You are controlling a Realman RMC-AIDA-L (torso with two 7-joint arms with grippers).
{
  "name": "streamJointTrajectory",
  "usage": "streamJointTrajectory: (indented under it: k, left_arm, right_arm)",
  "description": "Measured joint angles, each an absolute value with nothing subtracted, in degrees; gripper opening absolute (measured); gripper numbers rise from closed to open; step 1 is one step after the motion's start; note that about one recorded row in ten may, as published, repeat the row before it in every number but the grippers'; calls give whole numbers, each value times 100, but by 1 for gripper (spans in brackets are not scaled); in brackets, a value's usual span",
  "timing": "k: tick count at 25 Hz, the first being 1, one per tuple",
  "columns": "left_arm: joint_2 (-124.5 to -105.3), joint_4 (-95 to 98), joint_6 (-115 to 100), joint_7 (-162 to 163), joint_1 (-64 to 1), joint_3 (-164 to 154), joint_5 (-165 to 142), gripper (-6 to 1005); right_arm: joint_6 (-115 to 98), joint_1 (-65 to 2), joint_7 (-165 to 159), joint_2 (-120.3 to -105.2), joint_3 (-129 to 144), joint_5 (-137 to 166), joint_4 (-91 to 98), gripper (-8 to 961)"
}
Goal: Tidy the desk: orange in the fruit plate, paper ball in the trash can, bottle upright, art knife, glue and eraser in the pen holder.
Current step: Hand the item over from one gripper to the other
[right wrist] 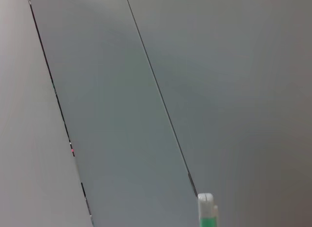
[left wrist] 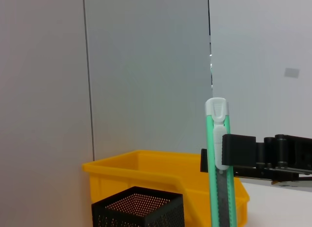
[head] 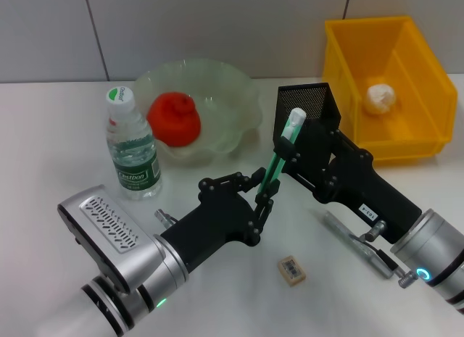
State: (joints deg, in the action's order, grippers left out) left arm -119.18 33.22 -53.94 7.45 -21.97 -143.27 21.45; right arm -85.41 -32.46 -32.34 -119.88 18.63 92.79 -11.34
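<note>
L gripper (head: 262, 194) is clamped on the lower end of the art knife (head: 283, 154), holding it near upright at desk center, white tip up. R gripper (head: 288, 154) is open at the same knife higher up, near the tip, coming in from 4 o'clock, so I read this as a handover, L to R, mid-step. Pen holder (head: 310, 109) sits just behind the knife at 1 o'clock; in the left wrist view it's low w/ the trash can (left wrist: 161, 177) behind it.

Looks done: orange (head: 175, 118) in fruit plate (head: 239, 98) at 11, paper ball (head: 380, 96) in the can at 2, bottle (head: 133, 147) upright at 9.

Still on the desk (head: 58, 141): eraser (head: 291, 270) at 6, glue (head: 355, 239) at 4, partly under R arm.

Next, I'd guess: R closes, L lets go, R carries the knife over the holder and drops it in tip-up. Needs a clean release before R moves.
</note>
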Motion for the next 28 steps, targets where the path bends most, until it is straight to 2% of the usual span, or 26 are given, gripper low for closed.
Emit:
streamJointTrajectory:
  k: [19,25,27,28]
  left_arm:
    - [-11918,3317,-5313,638,-2228,-14354,2157,234]
    - [-11918,3316,-5253,638,-2250,-14352,2151,235]
    - [-11917,3314,-5249,638,-2250,-14352,2149,236]
    - [-11918,3314,-5247,638,-2251,-14352,2148,236]
  right_arm:
    - [-8543,-3337,-3086,-11988,1872,9320,-1189,688]
    - [-8511,-3368,-3082,-11988,1873,9325,-1196,501]
    - [-8507,-3368,-3082,-11988,1866,9326,-1201,329]
    - [-8507,-3368,-3082,-11988,1866,9326,-1201,328]
